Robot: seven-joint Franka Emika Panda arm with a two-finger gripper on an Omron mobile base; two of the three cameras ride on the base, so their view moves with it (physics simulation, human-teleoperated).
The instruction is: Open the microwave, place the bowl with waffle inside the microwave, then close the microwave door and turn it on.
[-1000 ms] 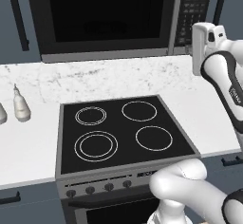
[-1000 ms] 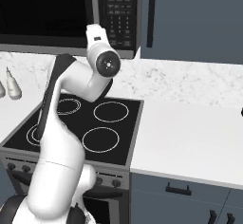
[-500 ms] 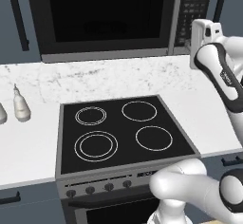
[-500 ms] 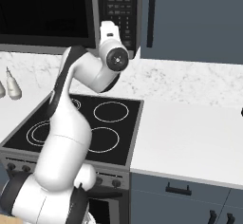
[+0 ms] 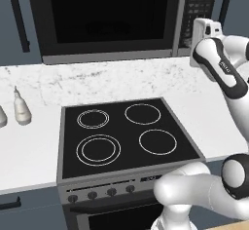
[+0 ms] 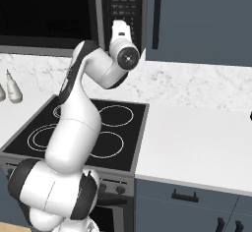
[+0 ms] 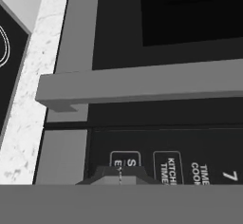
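The microwave (image 5: pixel 112 19) hangs above the stove (image 5: pixel 124 136), its door (image 5: pixel 109 17) shut. The arm (image 6: pixel 93 73) reaches up to the keypad (image 6: pixel 123 5) on its right. The gripper (image 7: pixel 119 175), fingers pressed together, sits against a low button (image 7: pixel 126 159).

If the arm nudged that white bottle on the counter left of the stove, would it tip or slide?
The white bottle stands upright and narrows to a thin neck, so a high push would probably tip it. Its base looks wide; a low nudge likely slides it along the smooth-looking marble counter.
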